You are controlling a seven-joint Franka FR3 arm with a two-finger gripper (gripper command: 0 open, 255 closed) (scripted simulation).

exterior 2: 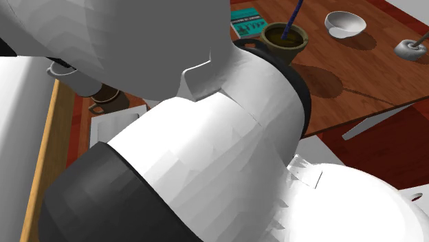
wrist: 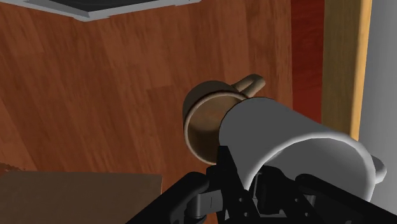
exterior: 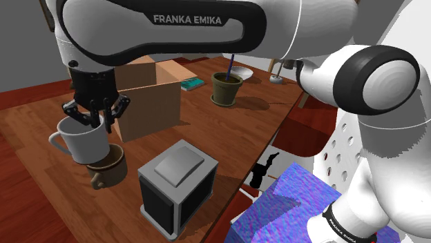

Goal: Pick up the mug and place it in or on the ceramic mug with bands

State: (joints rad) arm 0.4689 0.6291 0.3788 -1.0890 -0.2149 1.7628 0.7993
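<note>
Pincer (exterior: 93,114), in the shoulder view, is clenched on the rim of the white mug (exterior: 83,140), carrying it just above the brown mug (exterior: 110,166) on the surface (exterior: 228,131), probably to lower it inside. In the second exterior view, both mugs peek past the arm. In the wrist view, the white mug (wrist: 299,146) overlaps the brown mug's (wrist: 207,121) rim, off-centre. That makes two mugs and one pincer.
</note>
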